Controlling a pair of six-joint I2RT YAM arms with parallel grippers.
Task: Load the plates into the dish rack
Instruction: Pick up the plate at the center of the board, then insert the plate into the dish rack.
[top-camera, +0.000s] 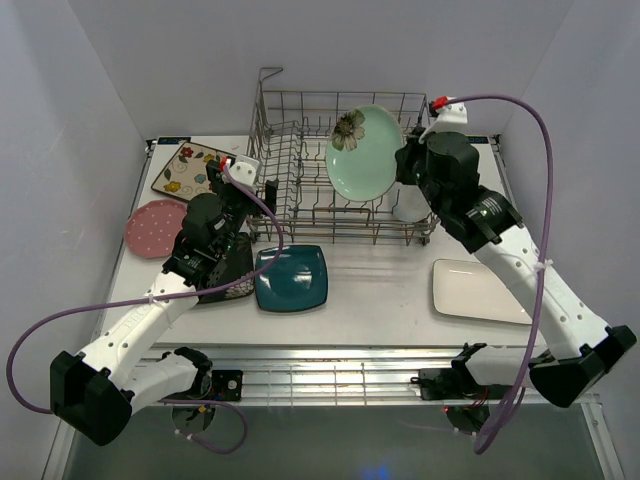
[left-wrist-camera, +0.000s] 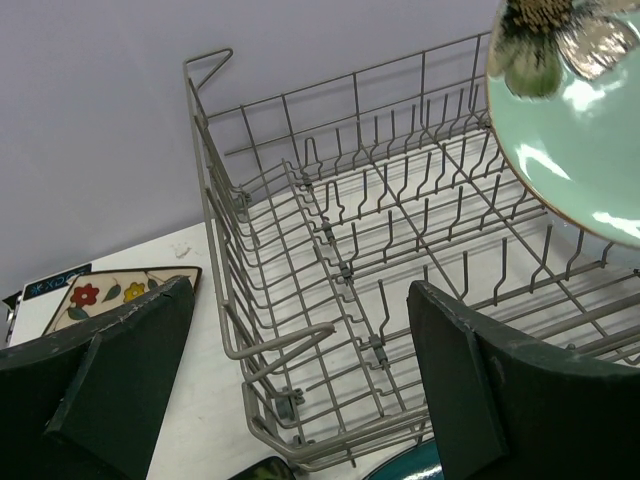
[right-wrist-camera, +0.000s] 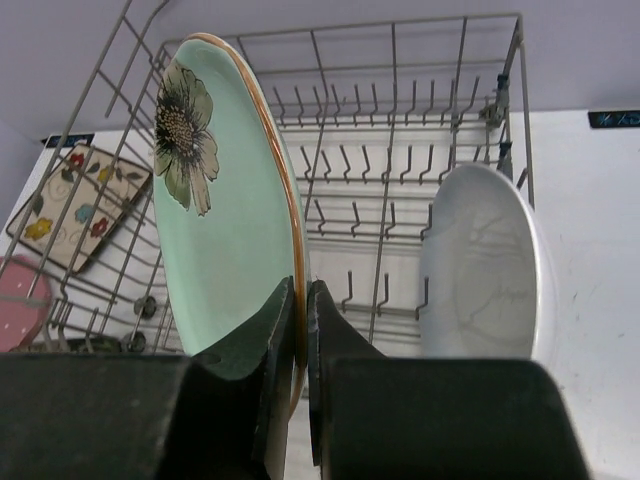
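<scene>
Gripping mint-green plate (right-wrist-camera: 215, 220): right tool (right-wrist-camera: 300, 292); left tool (left-wrist-camera: 300, 300) open. Seven plates (top-camera: 291, 277), one rack (left-wrist-camera: 330, 230).

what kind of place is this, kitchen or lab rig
Probably a lab test cell, not a kitchen: plain white walls box in a white table, two robot arms are mounted at its near edge, and a grey metal wire dish rack sits there without any sink.

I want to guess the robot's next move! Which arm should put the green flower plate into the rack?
Right. The right tool is shut on the mint-green plate, held on edge over the dish rack. The left tool is open and empty beside the rack's left end.
</scene>
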